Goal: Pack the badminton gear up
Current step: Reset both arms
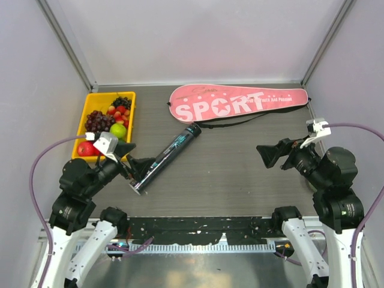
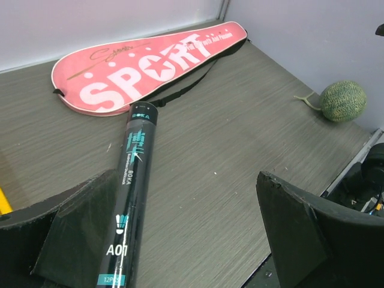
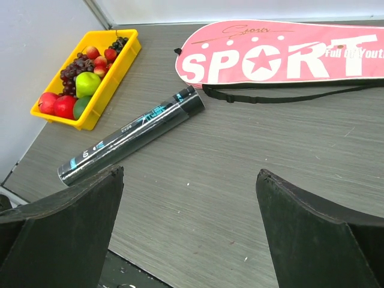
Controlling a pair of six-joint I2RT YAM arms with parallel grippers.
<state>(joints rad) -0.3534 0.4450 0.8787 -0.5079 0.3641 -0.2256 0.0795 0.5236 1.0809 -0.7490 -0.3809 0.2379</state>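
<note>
Left gripper: fingers apart (nothing clamped), well above the table.
Tube axis: diagonal, near-left to far-right, pointing toward bag (image 1: 237,103).
Right gripper (image 1: 268,155): spread open, well apart.

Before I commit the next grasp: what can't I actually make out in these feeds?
1. Inside the SPORT bag: its pink cover hides it, every view.
2. Inside the dark tube: opaque wall, every view.
3. Tube's near end: left wrist view, cut off by the bottom edge.
4. Bag's narrow end: right wrist view, cut off by the right edge.
</note>
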